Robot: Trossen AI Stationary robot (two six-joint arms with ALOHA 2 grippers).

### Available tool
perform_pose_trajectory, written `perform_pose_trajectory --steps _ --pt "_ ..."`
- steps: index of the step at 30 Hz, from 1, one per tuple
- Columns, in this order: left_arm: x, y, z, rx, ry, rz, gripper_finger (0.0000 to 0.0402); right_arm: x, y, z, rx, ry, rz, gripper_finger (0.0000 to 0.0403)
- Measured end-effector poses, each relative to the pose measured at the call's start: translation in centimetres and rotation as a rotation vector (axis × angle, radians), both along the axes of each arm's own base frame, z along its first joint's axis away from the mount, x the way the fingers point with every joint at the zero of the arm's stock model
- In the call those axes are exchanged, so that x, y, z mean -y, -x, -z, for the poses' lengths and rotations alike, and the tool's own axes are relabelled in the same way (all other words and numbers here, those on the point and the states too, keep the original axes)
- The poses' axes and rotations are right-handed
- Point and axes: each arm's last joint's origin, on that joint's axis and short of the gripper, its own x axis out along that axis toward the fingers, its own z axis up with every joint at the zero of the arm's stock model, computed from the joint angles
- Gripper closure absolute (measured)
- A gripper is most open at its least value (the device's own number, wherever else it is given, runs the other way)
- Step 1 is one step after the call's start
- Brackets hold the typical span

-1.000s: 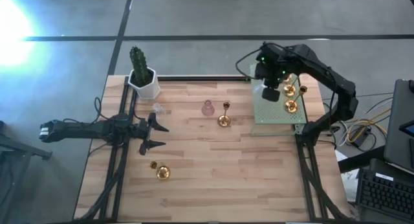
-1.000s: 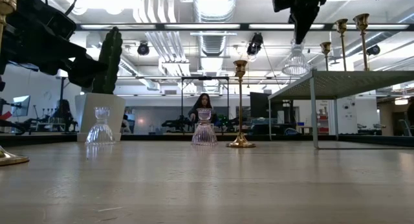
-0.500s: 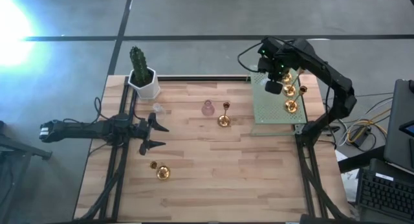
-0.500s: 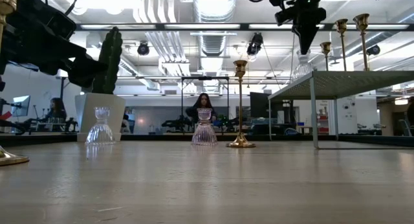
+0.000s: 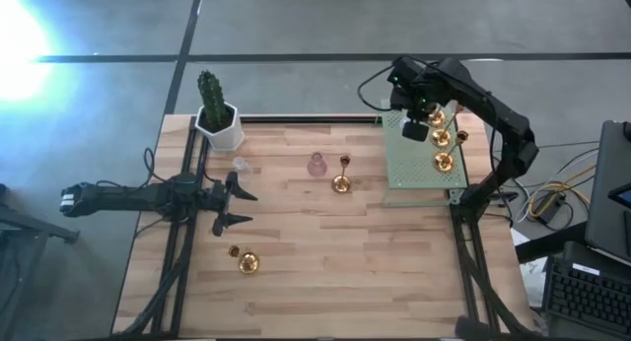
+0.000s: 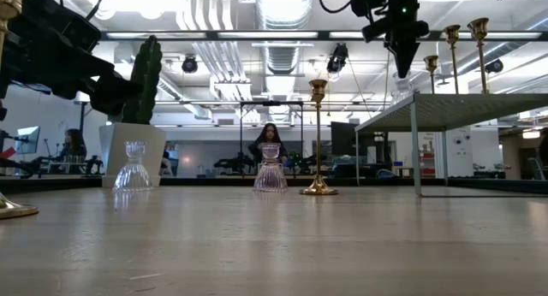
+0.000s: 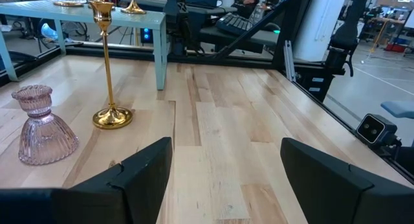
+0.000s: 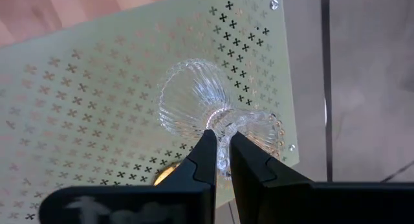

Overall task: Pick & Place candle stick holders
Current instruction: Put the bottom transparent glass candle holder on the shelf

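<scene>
Upper right of the high view, the right gripper (image 8: 220, 146) pinched a clear holder (image 8: 194, 98) on the shelf (image 8: 84, 107); it should release gently. Left gripper (image 7: 223, 169) gaped wide.

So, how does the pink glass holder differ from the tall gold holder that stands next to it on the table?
The pink glass holder is see-through and ribbed, while the tall gold holder is shiny metal. The pink glass holder is short and squat with a wide bell-shaped base; the tall gold holder has a thin stem on a small round foot and rises well above it. Both stand upright on the wooden table, close together but apart.
</scene>
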Motion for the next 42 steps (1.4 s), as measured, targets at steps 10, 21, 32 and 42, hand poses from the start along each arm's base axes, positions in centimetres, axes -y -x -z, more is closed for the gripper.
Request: perform_pose_trajectory --steps 10,21,32,42 --pt "0.0 0.0 0.0 0.001 0.0 0.0 0.0108 2.1 0.2 0.7 0.054 -0.066 0.068 0.0385" --pt "0.0 0.0 0.0 0.0 0.0 0.0 0.0108 4.0 -0.8 -0.3 0.058 0.007 0.089 0.0385" --pt "0.0 0.0 0.0 0.0 0.0 0.0 0.0108 4.8 -0.1 0.1 0.059 -0.002 0.184 0.0385" --pt "0.0 0.0 0.0 0.0 0.0 0.0 0.0108 5.3 -0.3 0.8 0.019 0.005 0.187 0.0385"
